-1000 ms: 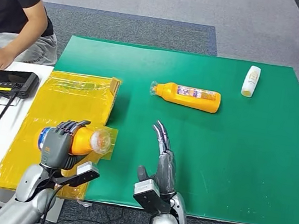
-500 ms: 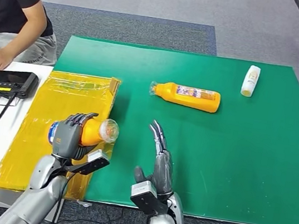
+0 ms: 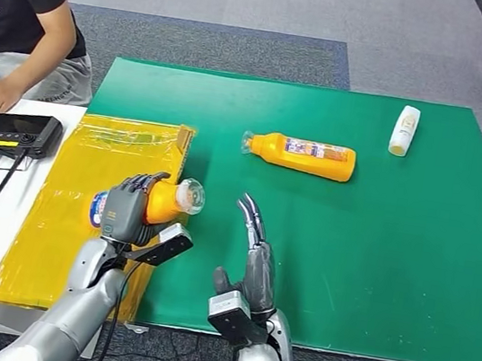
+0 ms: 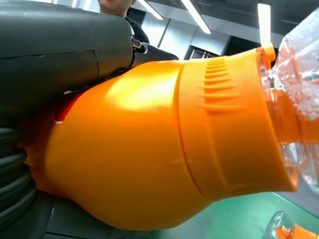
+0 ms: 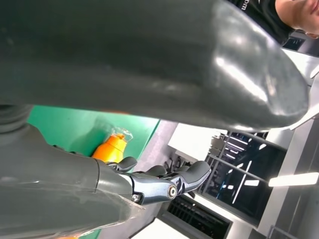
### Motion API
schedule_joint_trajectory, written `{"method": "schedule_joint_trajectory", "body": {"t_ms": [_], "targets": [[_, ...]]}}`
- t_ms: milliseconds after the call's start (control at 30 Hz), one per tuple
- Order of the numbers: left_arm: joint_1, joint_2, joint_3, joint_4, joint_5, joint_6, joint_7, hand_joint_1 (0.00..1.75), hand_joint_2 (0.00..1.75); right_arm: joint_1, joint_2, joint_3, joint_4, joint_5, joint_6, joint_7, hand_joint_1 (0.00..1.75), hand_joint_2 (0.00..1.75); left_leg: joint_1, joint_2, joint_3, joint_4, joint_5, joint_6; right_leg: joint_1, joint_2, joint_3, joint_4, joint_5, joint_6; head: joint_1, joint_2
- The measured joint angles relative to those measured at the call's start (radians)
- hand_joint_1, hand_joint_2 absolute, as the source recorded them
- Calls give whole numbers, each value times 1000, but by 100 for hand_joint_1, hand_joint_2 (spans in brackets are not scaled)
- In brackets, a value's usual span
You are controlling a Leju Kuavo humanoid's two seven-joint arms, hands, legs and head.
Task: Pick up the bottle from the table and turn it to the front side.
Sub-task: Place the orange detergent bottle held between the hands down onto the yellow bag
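Note:
My left hand (image 3: 126,210) grips an orange bottle (image 3: 165,201) with a clear cap (image 3: 191,196), lifted over the edge where the yellow sheet meets the green mat, cap toward the right. Close up in the left wrist view, the orange bottle (image 4: 158,144) lies against my dark fingers (image 4: 64,45). My right hand (image 3: 256,257) hovers open just right of it, fingers stretched forward over the mat; its fingers (image 5: 165,181) hold nothing. A second orange bottle (image 3: 304,155) lies on its side farther back, also seen small as the far bottle (image 5: 111,147).
A green mat (image 3: 364,253) covers the table, a yellow plastic sheet (image 3: 90,167) at its left. A small white bottle (image 3: 404,131) lies at the back right. A seated person (image 3: 24,12) rests a hand by a black device (image 3: 16,131) on the white table.
My left hand has raised the orange bottle and carried it up and to the right, off the yellow sheet toward the mat. The right hand has drifted slightly left, still open.

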Motion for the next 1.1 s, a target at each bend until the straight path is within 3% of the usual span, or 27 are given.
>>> {"method": "schedule_joint_trajectory", "body": {"t_ms": [600,1100], "targets": [[-159,-18,29,295,25,5,31,175,175,-60,7,-1,97,-108,24,-22,0,0,0,0,11,-1,2,-1,0,0,13,0,2,-2,0,0],[-203,-14,-4,390,2,-9,78,175,175,-71,17,1,131,-104,17,-21,0,0,0,0,19,-1,0,2,0,0,21,0,3,-3,0,0]]}}
